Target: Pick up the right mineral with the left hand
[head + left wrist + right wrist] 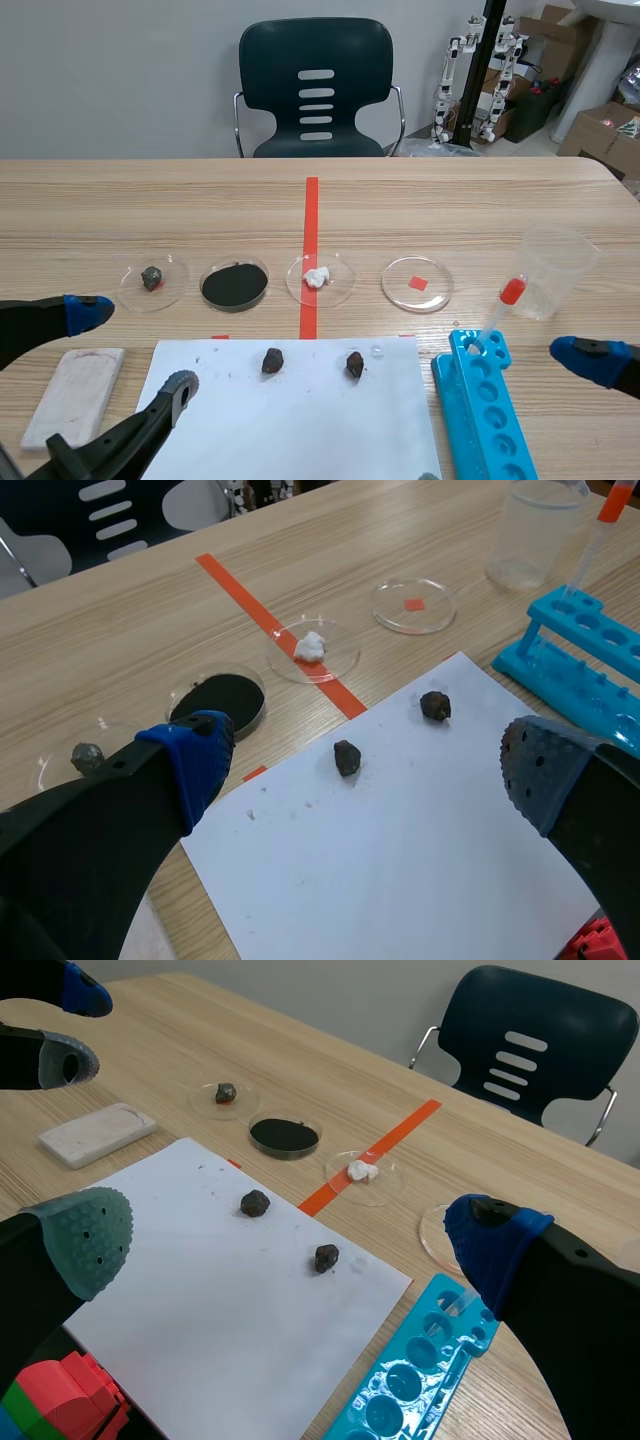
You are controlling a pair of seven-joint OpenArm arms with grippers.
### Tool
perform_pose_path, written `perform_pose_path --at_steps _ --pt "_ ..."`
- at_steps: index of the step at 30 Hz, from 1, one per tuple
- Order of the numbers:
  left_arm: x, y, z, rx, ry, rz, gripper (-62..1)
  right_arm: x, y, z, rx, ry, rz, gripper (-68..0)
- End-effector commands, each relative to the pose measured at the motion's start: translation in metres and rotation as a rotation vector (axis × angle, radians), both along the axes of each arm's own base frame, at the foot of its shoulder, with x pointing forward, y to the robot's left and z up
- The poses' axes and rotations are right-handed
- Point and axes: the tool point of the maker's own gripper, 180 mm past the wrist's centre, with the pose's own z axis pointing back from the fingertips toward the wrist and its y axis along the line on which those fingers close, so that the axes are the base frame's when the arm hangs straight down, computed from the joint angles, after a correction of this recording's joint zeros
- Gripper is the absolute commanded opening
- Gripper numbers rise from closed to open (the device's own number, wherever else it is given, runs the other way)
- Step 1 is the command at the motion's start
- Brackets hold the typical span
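Note:
Two dark minerals lie on a white paper sheet [290,420]. The right mineral [355,364] [435,705] [326,1257] sits near the sheet's far edge, and the left mineral [272,361] [347,757] is a short way beside it. My left gripper [135,350] [365,765] hovers open over the sheet's left part, short of both minerals, holding nothing. At the table's right, beside the blue rack, my right gripper [285,1245] is open and empty. Only its blue fingertip [580,352] shows in the scene view.
Beyond the sheet stands a row of petri dishes: one with a grey stone [152,278], one with black powder [234,285], one with a white lump [318,278], one bare [416,284]. A blue tube rack [480,400], dropper [503,303], plastic cup [555,270] and white slab [75,395] flank the sheet.

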Motion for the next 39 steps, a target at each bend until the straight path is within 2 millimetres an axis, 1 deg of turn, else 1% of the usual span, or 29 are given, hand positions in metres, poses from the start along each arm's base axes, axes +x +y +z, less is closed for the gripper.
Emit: perform_pose_path --at_steps 1,5,9,11,15,17,22,24,28,30,35,39 --pt "0.002 -0.003 0.009 -0.025 -0.025 0.004 -4.7 0.003 0.000 0.008 0.019 -0.028 0.000 0.4" --pt "0.002 -0.003 0.008 -0.021 -0.020 0.004 -4.7 0.003 0.000 0.008 0.019 -0.028 0.000 0.4" --pt "0.002 -0.002 0.000 0.010 0.017 0.004 -4.7 0.003 0.000 0.008 0.019 -0.028 0.000 0.4" --pt "0.003 -0.002 -0.012 0.055 0.069 -0.004 -4.7 0.003 0.000 0.008 0.019 -0.028 0.000 0.4" --pt "0.011 -0.007 -0.040 0.186 0.203 -0.029 -4.7 0.003 0.000 0.008 0.019 -0.028 0.000 0.4" --pt "0.018 -0.011 -0.047 0.226 0.243 -0.034 -4.7 0.003 0.000 0.008 0.019 -0.028 0.000 0.4" --pt "0.040 -0.022 -0.049 0.257 0.271 0.016 -4.7 0.003 0.000 0.008 0.019 -0.028 0.000 0.4" --pt "0.050 -0.028 -0.047 0.233 0.298 0.047 -4.7 0.003 0.000 0.008 0.019 -0.028 0.000 0.4" --pt "0.063 -0.047 -0.038 0.130 0.366 0.054 -4.7 0.003 0.000 0.008 0.019 -0.028 0.000 0.4" --pt "0.069 -0.053 -0.037 0.132 0.399 0.066 -4.7 0.003 0.000 0.008 0.019 -0.028 0.000 0.4" --pt "0.085 -0.057 -0.047 0.192 0.477 0.131 -4.7 0.003 0.000 0.008 0.019 -0.028 0.000 0.4" --pt "0.094 -0.059 -0.064 0.236 0.556 0.180 -4.7 0.003 0.000 0.008 0.019 -0.028 0.000 0.4"
